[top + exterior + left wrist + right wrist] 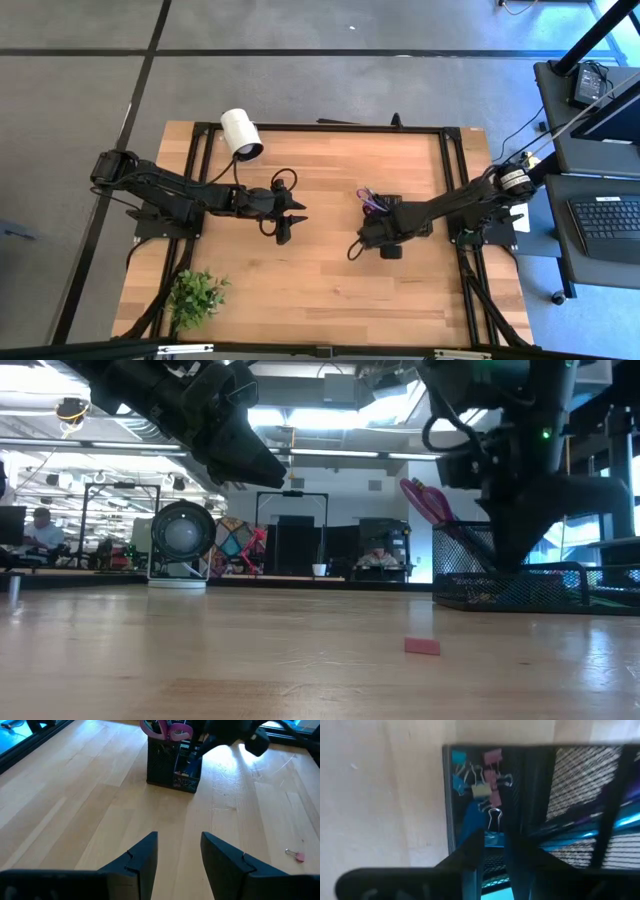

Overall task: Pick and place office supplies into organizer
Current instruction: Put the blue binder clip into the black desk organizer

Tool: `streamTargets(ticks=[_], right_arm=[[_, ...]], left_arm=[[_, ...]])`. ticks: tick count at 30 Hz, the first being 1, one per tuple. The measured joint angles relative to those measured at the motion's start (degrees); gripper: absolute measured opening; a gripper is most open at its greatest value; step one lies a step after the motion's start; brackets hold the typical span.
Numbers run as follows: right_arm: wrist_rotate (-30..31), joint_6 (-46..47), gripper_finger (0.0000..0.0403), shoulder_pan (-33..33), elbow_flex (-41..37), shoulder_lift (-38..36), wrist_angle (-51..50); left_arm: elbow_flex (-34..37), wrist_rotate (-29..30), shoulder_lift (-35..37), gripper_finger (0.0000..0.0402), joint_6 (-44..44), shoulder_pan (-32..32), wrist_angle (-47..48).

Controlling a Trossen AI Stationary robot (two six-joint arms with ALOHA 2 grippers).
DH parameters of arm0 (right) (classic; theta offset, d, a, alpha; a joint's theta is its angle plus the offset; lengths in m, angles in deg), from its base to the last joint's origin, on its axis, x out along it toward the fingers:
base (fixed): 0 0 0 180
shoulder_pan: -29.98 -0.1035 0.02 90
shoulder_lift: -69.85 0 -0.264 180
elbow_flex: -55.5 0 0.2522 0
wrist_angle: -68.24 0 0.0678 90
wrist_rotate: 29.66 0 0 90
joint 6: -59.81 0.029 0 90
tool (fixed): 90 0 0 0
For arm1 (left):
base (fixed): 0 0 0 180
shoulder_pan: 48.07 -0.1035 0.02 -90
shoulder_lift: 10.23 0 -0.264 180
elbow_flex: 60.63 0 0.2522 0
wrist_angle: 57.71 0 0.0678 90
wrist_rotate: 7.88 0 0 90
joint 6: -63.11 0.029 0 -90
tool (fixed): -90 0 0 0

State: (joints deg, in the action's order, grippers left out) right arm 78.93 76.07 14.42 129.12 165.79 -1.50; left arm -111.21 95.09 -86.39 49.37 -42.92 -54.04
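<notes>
The black mesh organizer [408, 214] [173, 765] [510, 585] stands right of the table's middle. Purple-handled scissors [371, 200] [424, 500] stick up out of it. Several small clips [481, 777] lie in its small compartment. My right gripper [384, 240] [492, 840] points steeply down over that compartment, shut on a blue clip [474, 820]. A pink clip [422, 646] [298, 856] lies flat on the table nearer the front. My left gripper [292, 222] [180, 845] hangs open above the table's middle, with nothing between its fingers. My right gripper pinches the blue clip's body [476, 831] between its two fingertips, coming from above and pointing down. The clip's wire loops [493, 817] stick out past the fingers. It hangs clear above the clips in the organizer's small compartment.
A white cylinder [240, 132] lies at the table's far left and a small green plant [197, 295] stands at the near left corner. Bare wood lies between the two grippers and along the near edge.
</notes>
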Motion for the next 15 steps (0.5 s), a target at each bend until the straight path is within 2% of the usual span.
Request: streamTargets(ticks=[15], right_arm=[[-0.20,1.70,0.0064,1.04,-2.91,-0.04,3.07]], left_arm=[[0.00,0.02,0.00,0.0143,-0.02,0.00,0.00]])
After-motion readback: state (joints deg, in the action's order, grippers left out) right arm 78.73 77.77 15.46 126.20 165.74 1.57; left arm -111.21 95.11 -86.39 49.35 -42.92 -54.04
